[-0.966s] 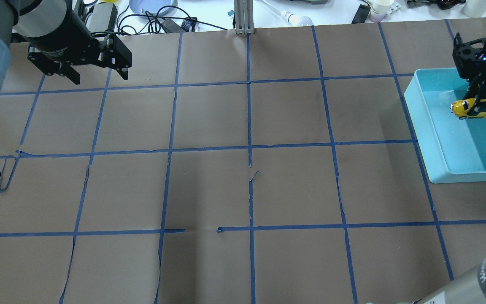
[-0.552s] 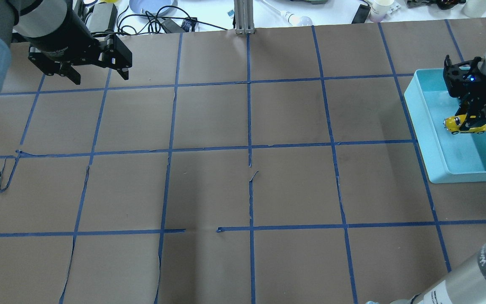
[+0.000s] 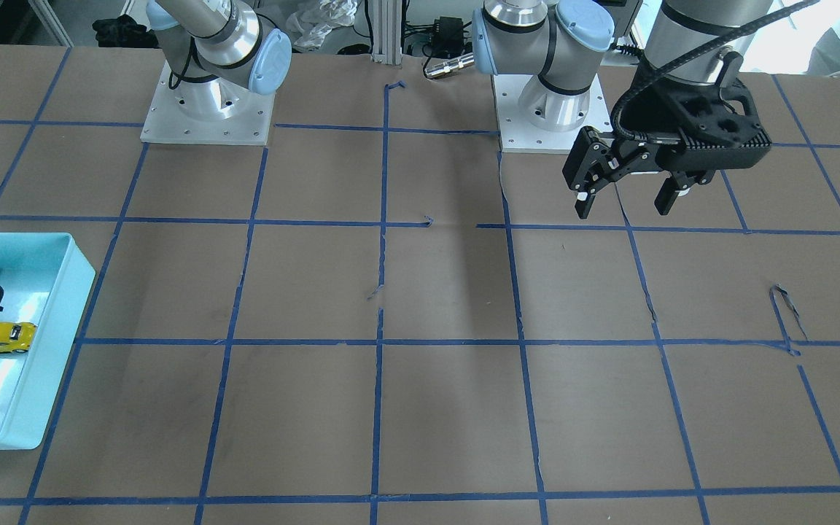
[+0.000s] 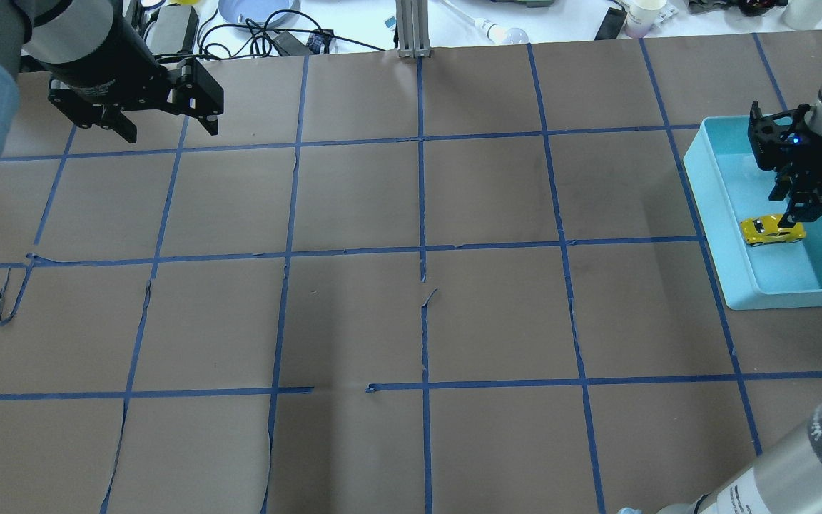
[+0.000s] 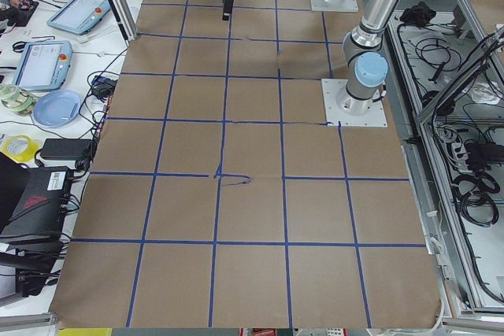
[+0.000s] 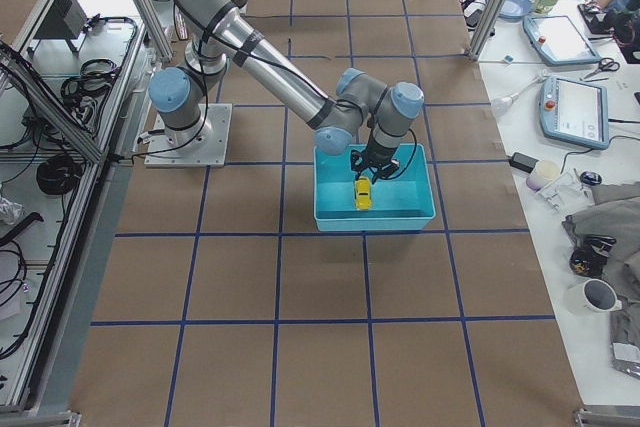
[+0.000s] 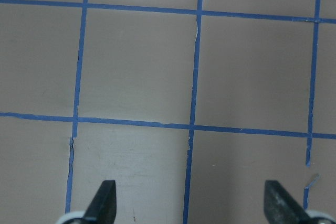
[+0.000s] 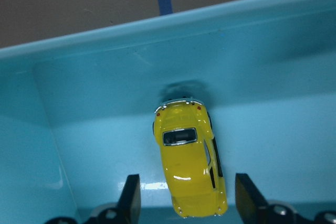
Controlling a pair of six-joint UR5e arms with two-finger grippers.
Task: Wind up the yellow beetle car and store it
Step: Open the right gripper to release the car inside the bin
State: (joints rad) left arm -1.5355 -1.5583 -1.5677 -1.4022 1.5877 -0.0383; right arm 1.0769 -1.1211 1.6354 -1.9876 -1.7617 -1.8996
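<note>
Glossy, rounded yellow beetle car [image 8: 189,166] lies in the smooth turquoise tray [image 8: 94,108]; right hand [image 8: 186,181] and left hand [image 7: 190,186] both gape apart.

We're seeing silver tube arms [image 3: 223,33] with pale-blue joint caps [image 3: 274,62], white square base plates [image 3: 172,127] dotted with screws [image 3: 184,133], and a black cable [image 3: 704,52] looping onto the matte-black left gripper [image 3: 623,210].

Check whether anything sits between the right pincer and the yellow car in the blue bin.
Nothing visible does. The yellow beetle car lies on the blue bin floor, straight below the open right pincer, with bare gaps beside both fingers.
</note>
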